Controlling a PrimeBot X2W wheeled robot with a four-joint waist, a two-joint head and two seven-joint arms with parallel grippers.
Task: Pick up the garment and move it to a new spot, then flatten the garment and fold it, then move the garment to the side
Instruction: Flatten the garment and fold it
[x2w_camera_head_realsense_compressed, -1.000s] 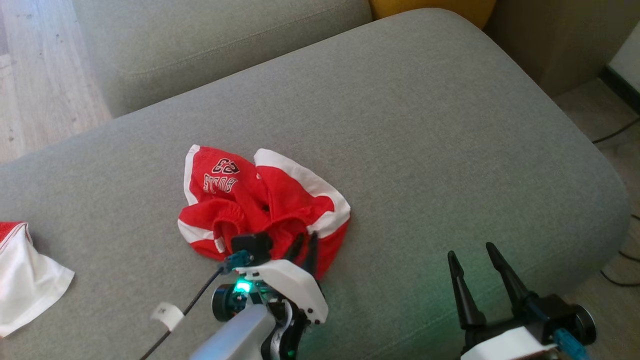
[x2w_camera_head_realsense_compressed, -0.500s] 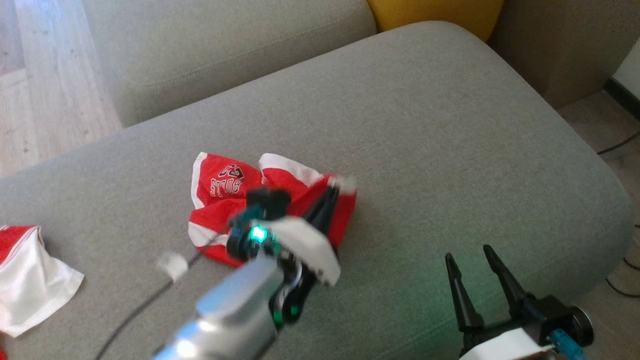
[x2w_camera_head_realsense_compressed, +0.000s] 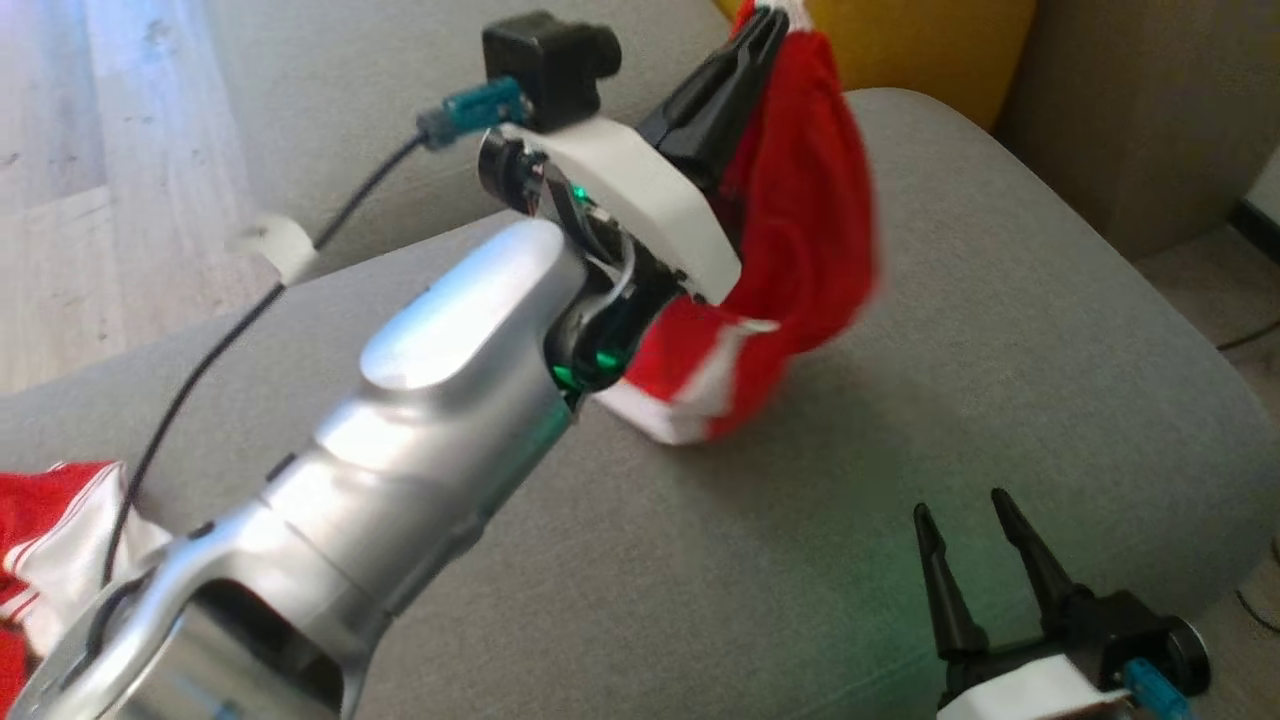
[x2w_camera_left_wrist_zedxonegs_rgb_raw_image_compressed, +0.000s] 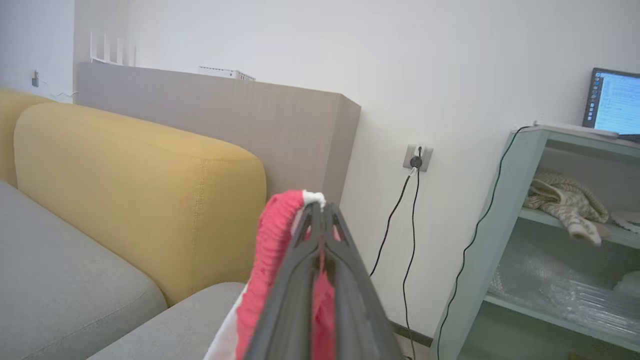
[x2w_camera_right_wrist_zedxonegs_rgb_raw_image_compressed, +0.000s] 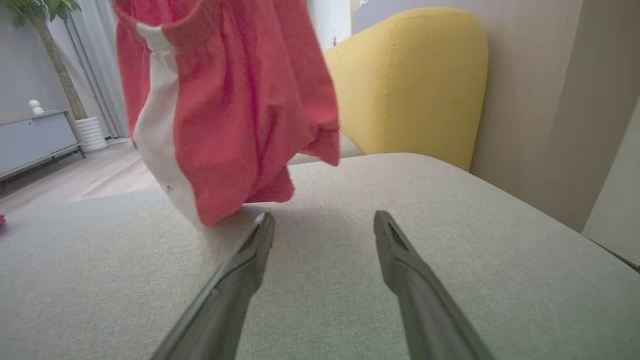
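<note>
My left pincer (x2w_camera_head_realsense_compressed: 765, 25) grips the red garment (x2w_camera_head_realsense_compressed: 800, 200). It hangs long-ways down, low end near the sofa (x2w_camera_head_realsense_compressed: 1000, 350). My right pincer (x2w_camera_head_realsense_compressed: 958, 505) is open.

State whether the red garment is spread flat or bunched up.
Bunched: the garment hangs in folds from the shut left gripper, over the grey cushion.
</note>
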